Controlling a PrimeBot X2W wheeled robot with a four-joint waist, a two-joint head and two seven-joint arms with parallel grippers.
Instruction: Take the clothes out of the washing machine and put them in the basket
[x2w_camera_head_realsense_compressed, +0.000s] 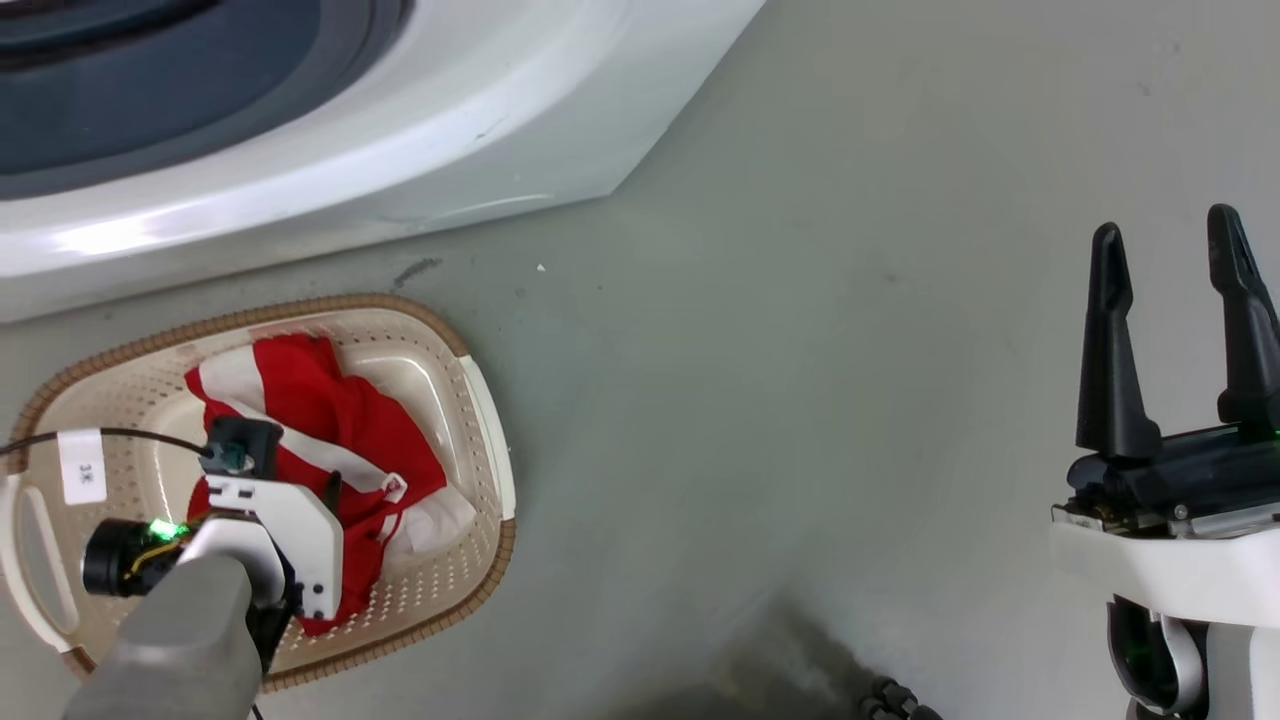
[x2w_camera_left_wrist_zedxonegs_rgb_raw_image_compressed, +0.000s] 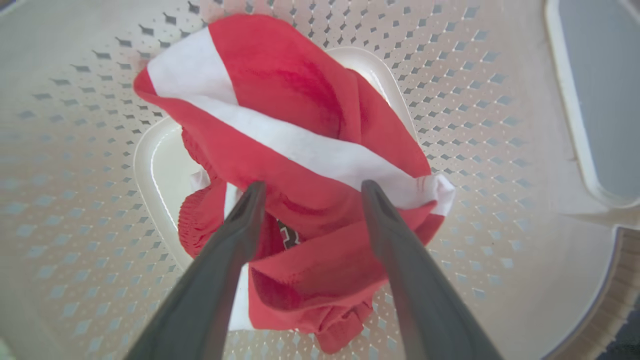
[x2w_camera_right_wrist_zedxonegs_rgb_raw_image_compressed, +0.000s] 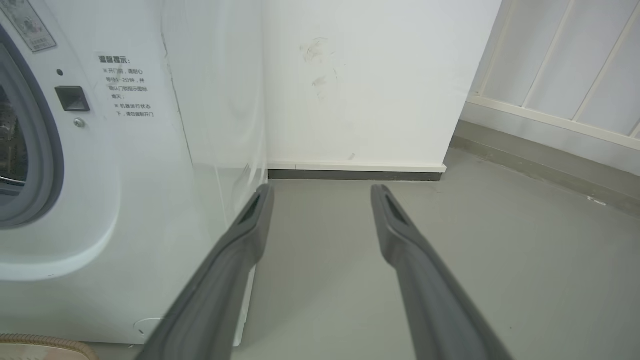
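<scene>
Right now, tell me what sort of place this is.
Most likely a laundry room or utility corner: a white front-loading washing machine stands by a bare white wall, and a laundry basket holding a red striped garment sits on the grey floor beside it.

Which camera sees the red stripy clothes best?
The left wrist view: the red striped garment lies close and large in the basket. The head view has it smaller, partly behind the left arm. The right wrist view faces the washing machine.
</scene>
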